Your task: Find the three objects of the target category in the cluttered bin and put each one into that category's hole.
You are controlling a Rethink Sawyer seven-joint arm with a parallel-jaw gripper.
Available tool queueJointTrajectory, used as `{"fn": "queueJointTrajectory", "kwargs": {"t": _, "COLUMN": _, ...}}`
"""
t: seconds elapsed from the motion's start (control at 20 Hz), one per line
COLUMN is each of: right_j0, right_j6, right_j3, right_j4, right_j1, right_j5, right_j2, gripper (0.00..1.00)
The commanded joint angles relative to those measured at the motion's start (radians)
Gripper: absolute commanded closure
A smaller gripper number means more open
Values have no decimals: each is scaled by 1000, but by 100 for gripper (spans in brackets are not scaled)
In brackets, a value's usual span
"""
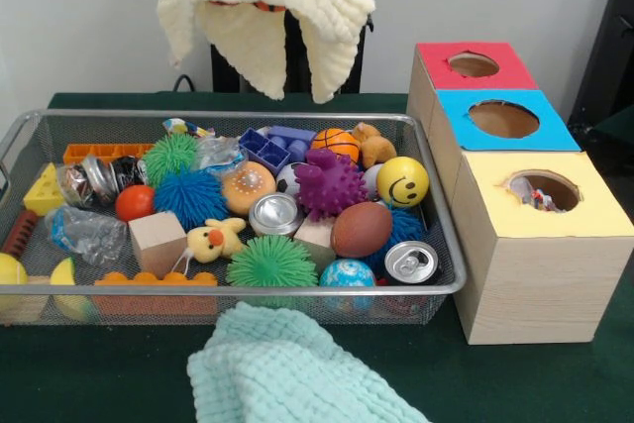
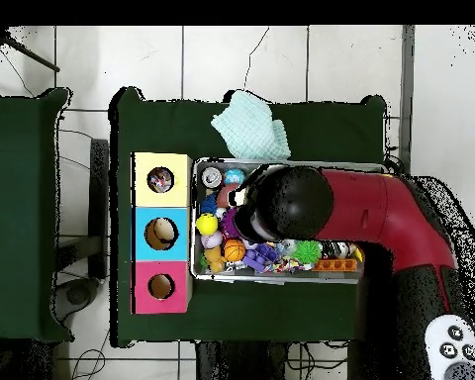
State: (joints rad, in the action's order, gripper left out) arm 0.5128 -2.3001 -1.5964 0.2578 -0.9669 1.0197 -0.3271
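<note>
Arm (image 2: pixel 380 213), red and black: in the overhead view it reaches across the wire bin (image 1: pixel 441 289) with its black head over the bin's middle. Gripper (image 1: pixel 267 5): raised above the bin's far side in the front view, wrapped in a cream cloth (image 1: pixel 263 22) that hangs from it in folds; whether its fingers are apart or together cannot be told, only a small orange-red patch showing under the cloth.

Bin contents, packed close:
- two drink cans (image 1: pixel 274 213), one mid-bin, one at the near right corner
- purple spiky ball (image 1: pixel 330 183), blue spiky ball (image 1: pixel 188 195), two green ones
- yellow smiley ball (image 1: pixel 402 181), small basketball (image 1: pixel 336 143), brown football (image 1: pixel 361 229)
- wooden block (image 1: pixel 158 241), yellow duck (image 1: pixel 212 241), doughnut (image 1: pixel 248 186)

Boxes beside the bin: red-topped (image 1: pixel 474 65), blue-topped (image 1: pixel 504 119), yellow-topped (image 1: pixel 543 190), one round hole each; small items show inside the yellow one's hole.

Mint cloth (image 1: pixel 292 369): on the green table (image 1: pixel 555 383), just in front of the bin.
</note>
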Motion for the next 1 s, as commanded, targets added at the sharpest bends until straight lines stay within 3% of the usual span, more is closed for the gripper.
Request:
{"fn": "queueJointTrajectory", "kwargs": {"t": 0.05, "right_j0": 22, "right_j6": 20, "right_j3": -131, "right_j4": -20, "right_j1": 21, "right_j5": -76, "right_j2": 8, "gripper": 100}}
{"fn": "queueJointTrajectory", "kwargs": {"t": 0.55, "right_j0": 67, "right_j6": 71, "right_j3": -173, "right_j4": -18, "right_j1": 17, "right_j5": -152, "right_j2": -13, "gripper": 100}}
{"fn": "queueJointTrajectory", "kwargs": {"t": 1.0, "right_j0": 76, "right_j6": 62, "right_j3": -170, "right_j4": -7, "right_j1": 34, "right_j5": -168, "right_j2": -20, "gripper": 100}}
